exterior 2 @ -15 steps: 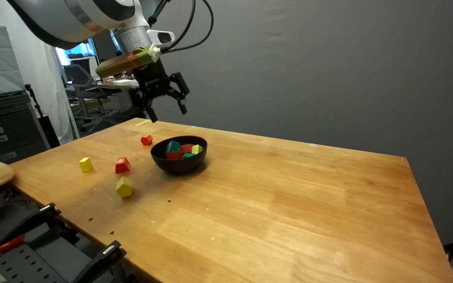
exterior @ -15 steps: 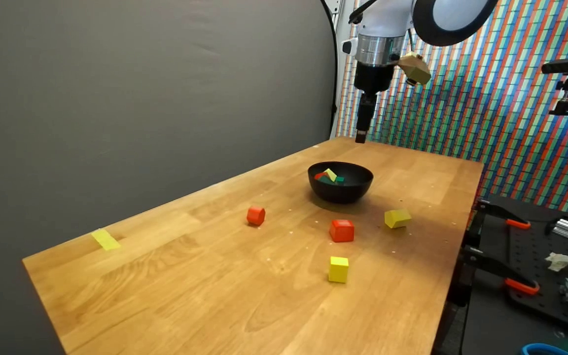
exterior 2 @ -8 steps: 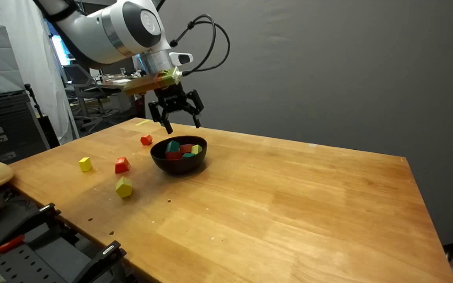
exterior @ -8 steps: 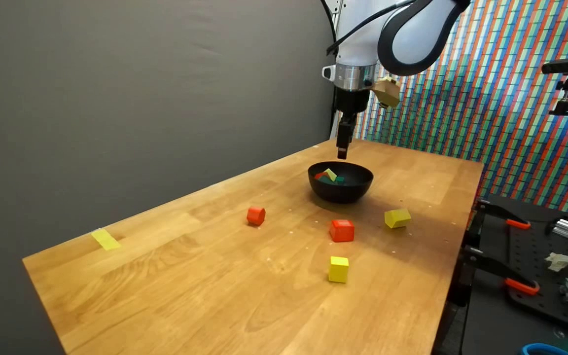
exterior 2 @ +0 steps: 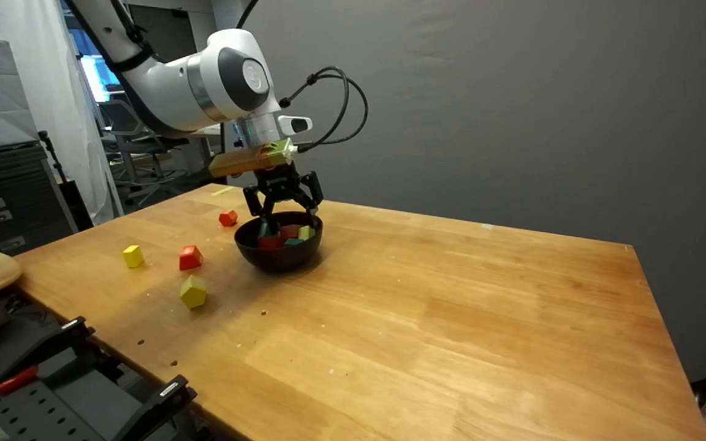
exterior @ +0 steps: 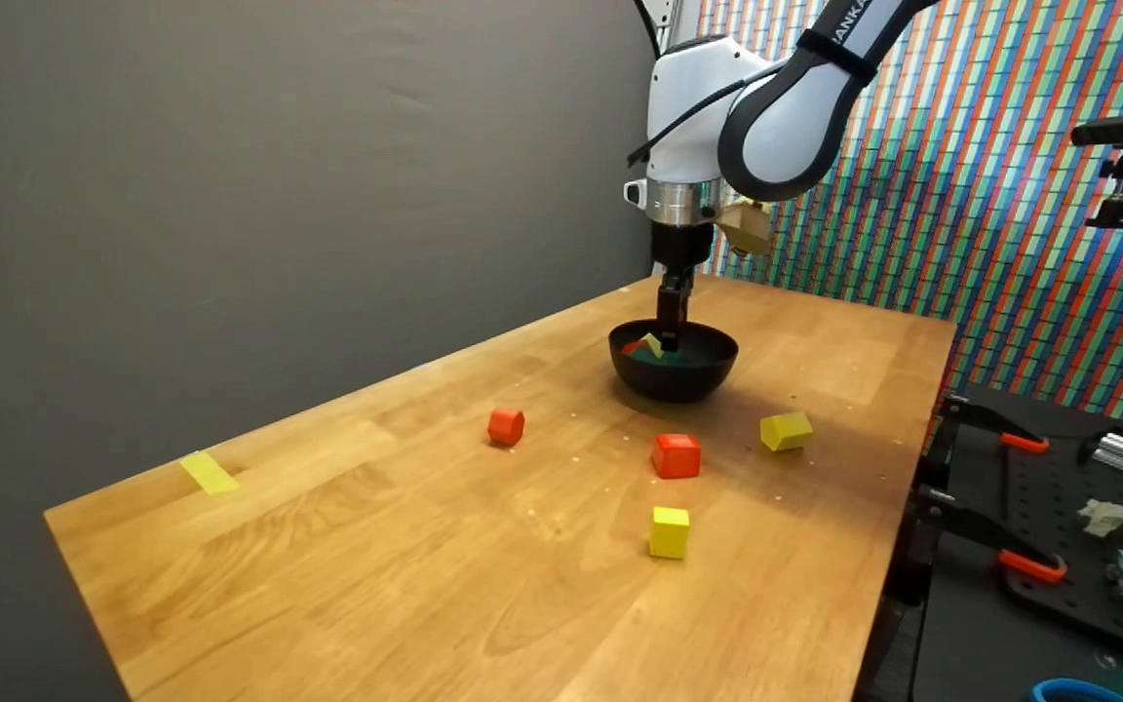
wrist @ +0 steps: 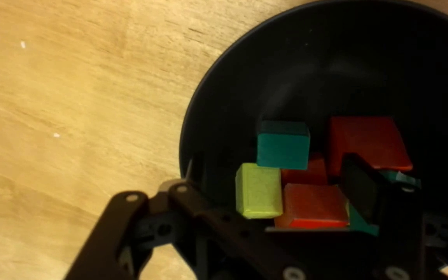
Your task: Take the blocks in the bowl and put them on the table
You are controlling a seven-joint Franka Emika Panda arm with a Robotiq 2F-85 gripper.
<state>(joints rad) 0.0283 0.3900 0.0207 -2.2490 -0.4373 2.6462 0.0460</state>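
Observation:
My gripper [exterior 2: 292,224] points down into the black bowl [exterior 2: 279,260], its fingertips below the rim and apart. In the wrist view a yellow block [wrist: 262,190], a red block [wrist: 315,204] and a teal block [wrist: 283,151] lie between or just ahead of the spread fingers, none visibly clamped. A larger red block [wrist: 370,142] sits beside the right finger, which partly covers green pieces [wrist: 362,223]. On the wooden table [exterior: 376,565] rest two red blocks, one faceted [exterior: 506,427] and one squarer [exterior: 677,456], plus two yellow ones, one near [exterior: 670,533] and one farther [exterior: 786,431].
A flat yellow tape patch [exterior: 210,473] is stuck near a table corner. Black clamps with orange handles [exterior: 990,536] grip one table edge, beside a dark side surface with tools. A grey screen [exterior 2: 512,122] rises behind the table.
My arm has come down and over from above the far side, so the fingertips have gone from well above the bowl to inside it. Bowl and blocks stay where they were.

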